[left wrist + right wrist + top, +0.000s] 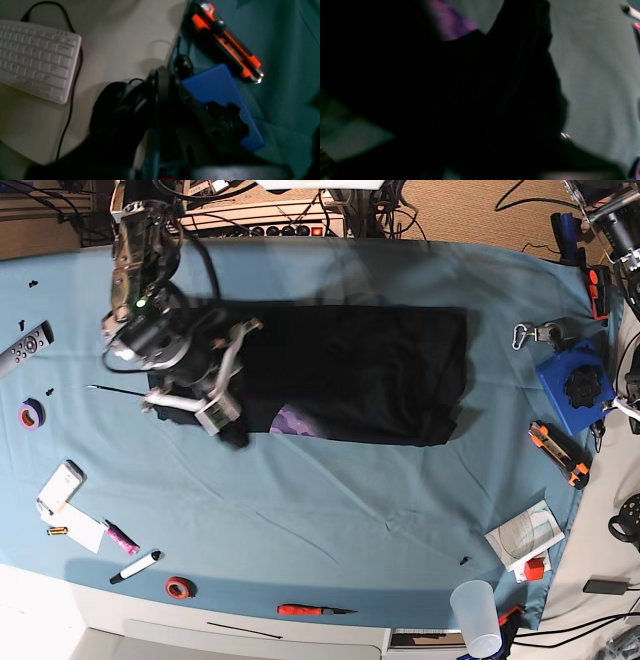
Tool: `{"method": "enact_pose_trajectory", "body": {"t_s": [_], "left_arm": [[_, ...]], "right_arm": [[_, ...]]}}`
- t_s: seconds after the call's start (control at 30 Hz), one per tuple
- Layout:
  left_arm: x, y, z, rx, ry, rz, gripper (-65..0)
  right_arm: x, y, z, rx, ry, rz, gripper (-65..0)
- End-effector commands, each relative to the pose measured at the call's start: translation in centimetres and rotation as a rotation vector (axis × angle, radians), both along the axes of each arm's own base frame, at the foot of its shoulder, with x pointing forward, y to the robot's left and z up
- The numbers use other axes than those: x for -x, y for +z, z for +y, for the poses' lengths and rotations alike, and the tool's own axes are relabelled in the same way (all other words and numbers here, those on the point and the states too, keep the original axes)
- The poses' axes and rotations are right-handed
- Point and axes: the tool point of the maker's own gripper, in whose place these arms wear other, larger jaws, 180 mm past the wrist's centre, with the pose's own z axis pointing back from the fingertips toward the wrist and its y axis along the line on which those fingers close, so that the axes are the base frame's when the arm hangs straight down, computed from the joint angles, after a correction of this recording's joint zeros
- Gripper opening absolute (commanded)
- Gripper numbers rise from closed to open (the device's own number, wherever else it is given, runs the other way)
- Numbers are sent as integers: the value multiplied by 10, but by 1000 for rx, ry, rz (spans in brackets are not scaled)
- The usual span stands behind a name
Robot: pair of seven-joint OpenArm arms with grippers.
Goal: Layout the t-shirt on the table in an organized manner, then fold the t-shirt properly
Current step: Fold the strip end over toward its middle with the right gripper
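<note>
The black t-shirt (pixel 350 370) lies on the light blue table (pixel 330 520) as a wide rectangle, with a patch of purple print (pixel 292 420) showing at its near edge. My right gripper (pixel 215 412) hovers over the shirt's near left corner, well above the fabric. The right wrist view is almost filled by dark cloth (pixel 495 87) with a purple patch (pixel 452 27), so the jaws cannot be made out. My left gripper is beyond the table's right edge. Its fingers are lost in the dark lower part of the left wrist view, and nothing shows in them.
Along the table's right edge are a blue box (pixel 575 388) with a black knob and an orange utility knife (pixel 560 452). A remote (pixel 22 345), a tape roll (pixel 31 413) and a phone (pixel 62 483) lie at the left. A red screwdriver (pixel 310 610) and a cup (pixel 478 615) sit near the front. A white keyboard (pixel 35 57) lies beside the table.
</note>
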Motion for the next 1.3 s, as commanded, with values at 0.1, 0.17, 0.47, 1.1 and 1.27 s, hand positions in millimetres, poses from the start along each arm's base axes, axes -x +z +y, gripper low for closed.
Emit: {"method": "enact_pose_trajectory", "body": {"t_s": [0.1,0.17,0.47,1.1,1.27], "left_arm": [[-7,19,8,-33,1,-50,-650],[-7,20,8,-33,0,-51,-650],[-11,18,-10,66,-32,-82,-650],[-7,-30,-182,495,-465,-26,-366],[2,-56,-241,462,-632,107,-351]], "right_arm": [[15,-6,24,-29,76,15,-459],[21,-9,32,-31,102,31,-459],[-19,25,16,-101,-42,-99,-461],[-31,30,-140,-83,-533,-146,-461],[-28,-10,-146,-104,-551,-39,-461]]}}
